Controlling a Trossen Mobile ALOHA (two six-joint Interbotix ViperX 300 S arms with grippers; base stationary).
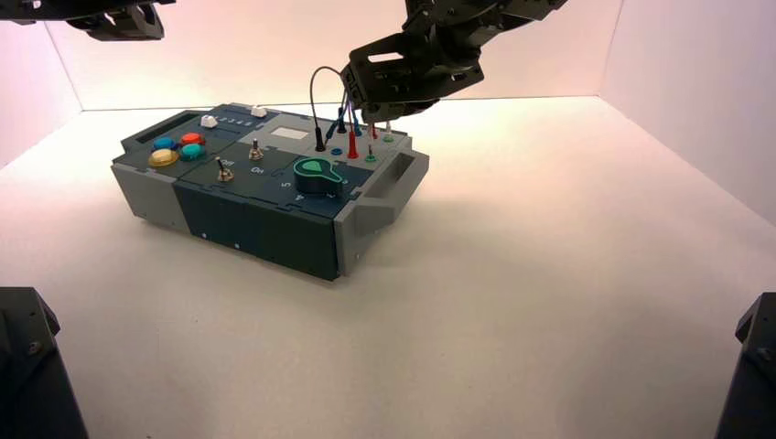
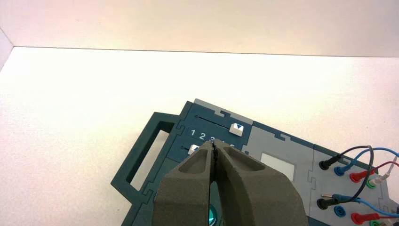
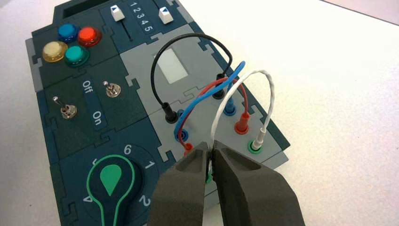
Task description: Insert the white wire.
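White tabletop (image 1: 549, 302), box (image 1: 265, 219) at 10 o'clock; right gripper (image 3: 210, 155) clenched on white wire (image 3: 263, 94); left gripper (image 2: 214, 149) clenched, empty.

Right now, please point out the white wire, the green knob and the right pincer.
white wire (image 3: 269, 89), right wrist view, on its arched lead.
green knob (image 3: 111, 179), right wrist view, on its pointer.
right pincer (image 3: 210, 157), right wrist view, between the fingertips.

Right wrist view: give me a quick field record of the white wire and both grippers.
white wire: arched loop; far plug seated in a green socket; near end pinched between the right fingers
right gripper: shut on the wire's near end, low over the wire panel
left gripper: shut, empty, hovering above the slider end of the box
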